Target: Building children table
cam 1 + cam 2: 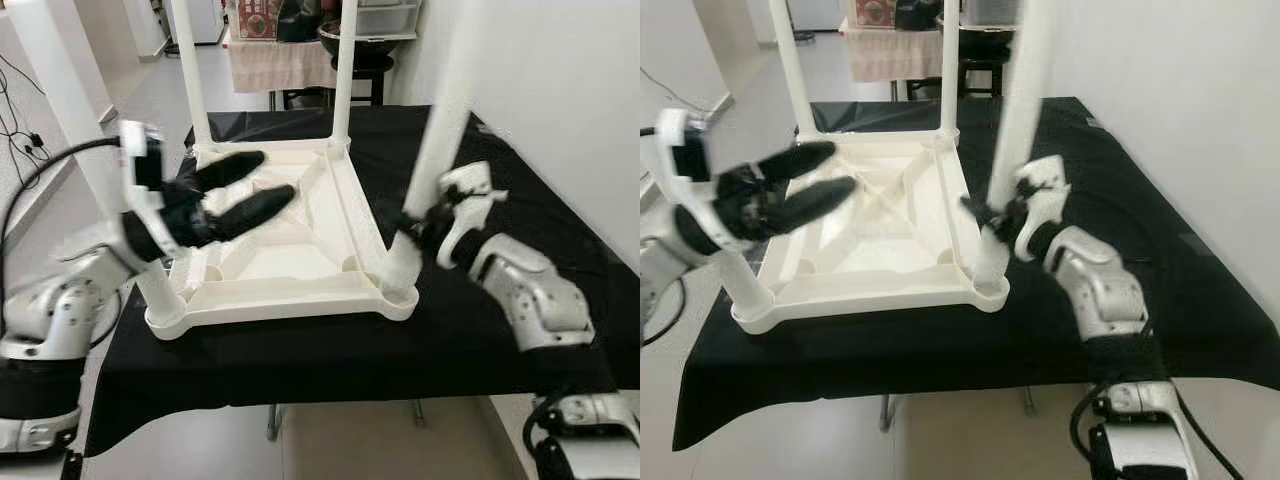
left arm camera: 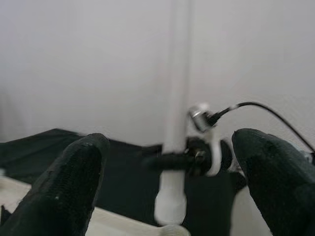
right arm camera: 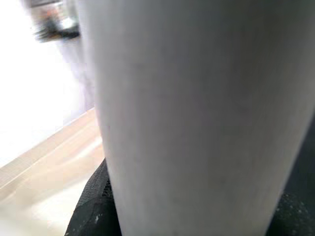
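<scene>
A white plastic children's table (image 1: 300, 250) lies upside down on a black-covered table (image 1: 540, 215). Two legs stand at its far corners (image 1: 190, 70) (image 1: 344, 70), and a blurred one rises from the near left corner (image 1: 158, 290). My right gripper (image 1: 415, 228) is shut on the lower part of the near right leg (image 1: 435, 150), just above its socket; the right wrist view has this leg (image 3: 197, 108) very close. My left gripper (image 1: 270, 177) hovers open over the left side of the underside, with nothing between its fingers (image 2: 74, 182).
A white wall runs along the right side. Behind the table stand a cloth-draped stand (image 1: 280, 60) and a dark chair. Cables (image 1: 20, 130) hang on the wall to the left. The black cloth's front edge is close to me.
</scene>
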Motion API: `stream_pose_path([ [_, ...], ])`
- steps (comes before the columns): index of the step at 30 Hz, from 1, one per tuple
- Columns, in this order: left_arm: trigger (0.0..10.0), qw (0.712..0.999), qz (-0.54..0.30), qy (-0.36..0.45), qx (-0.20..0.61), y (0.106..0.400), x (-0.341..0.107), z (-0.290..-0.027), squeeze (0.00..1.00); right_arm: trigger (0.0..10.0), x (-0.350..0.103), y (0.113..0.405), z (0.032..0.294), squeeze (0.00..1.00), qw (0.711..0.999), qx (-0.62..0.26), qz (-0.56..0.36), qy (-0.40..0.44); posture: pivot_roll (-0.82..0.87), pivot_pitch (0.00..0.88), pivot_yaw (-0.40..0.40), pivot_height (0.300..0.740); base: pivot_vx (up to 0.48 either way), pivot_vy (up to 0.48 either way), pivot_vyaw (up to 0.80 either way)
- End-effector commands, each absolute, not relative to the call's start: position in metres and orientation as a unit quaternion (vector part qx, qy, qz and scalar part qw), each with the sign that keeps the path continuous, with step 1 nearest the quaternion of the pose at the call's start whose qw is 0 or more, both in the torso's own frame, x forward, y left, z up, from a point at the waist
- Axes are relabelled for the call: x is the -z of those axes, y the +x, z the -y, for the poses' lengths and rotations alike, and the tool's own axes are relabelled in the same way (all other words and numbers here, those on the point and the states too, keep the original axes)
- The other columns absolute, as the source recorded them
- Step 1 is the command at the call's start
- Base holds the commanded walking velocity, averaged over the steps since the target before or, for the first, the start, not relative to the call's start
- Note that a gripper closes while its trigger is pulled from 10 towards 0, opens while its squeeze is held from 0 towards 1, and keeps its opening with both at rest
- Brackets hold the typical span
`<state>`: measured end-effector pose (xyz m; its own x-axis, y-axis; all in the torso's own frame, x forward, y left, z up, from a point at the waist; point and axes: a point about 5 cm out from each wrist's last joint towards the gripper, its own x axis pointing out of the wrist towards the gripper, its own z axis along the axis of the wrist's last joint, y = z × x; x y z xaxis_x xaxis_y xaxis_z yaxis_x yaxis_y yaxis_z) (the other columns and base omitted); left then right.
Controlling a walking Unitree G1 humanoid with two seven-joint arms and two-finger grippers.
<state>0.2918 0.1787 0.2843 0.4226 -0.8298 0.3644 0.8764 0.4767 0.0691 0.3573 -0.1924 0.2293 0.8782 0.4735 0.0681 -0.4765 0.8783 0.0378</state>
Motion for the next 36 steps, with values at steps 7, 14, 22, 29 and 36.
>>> stream_pose_path([
  [7,10.0,0.922,0.093,-0.075,0.369,0.299,-0.221,-0.191,0.0,4.4,-0.255,0.363,0.208,0.0,0.97,-0.161,0.13,0.127,-0.02,0.018,-0.028,0.74,0.0,0.0,0.0],
  [14,10.0,0.936,0.028,-0.084,0.341,0.289,-0.178,-0.178,0.0,10.0,-0.255,0.363,0.198,0.0,0.965,-0.172,0.144,0.136,-0.01,0.019,-0.029,0.74,0.0,0.0,0.0],
  [22,10.0,0.948,-0.019,-0.113,0.297,0.264,-0.134,-0.158,0.0,10.0,-0.251,0.363,0.185,0.0,0.963,-0.185,0.149,0.123,-0.01,0.023,-0.039,0.74,0.0,0.0,0.0],
  [29,10.0,0.96,-0.034,-0.098,0.26,0.25,-0.118,-0.151,0.0,10.0,-0.235,0.348,0.164,0.0,0.956,-0.236,0.138,0.107,-0.01,0.03,-0.042,0.74,0.0,0.0,0.0],
  [36,10.0,0.954,-0.02,-0.097,0.285,0.24,-0.123,-0.137,0.0,10.0,-0.214,0.327,0.144,0.0,0.945,-0.294,0.11,0.096,-0.05,0.038,-0.039,0.74,0.0,-0.389,0.0],
])
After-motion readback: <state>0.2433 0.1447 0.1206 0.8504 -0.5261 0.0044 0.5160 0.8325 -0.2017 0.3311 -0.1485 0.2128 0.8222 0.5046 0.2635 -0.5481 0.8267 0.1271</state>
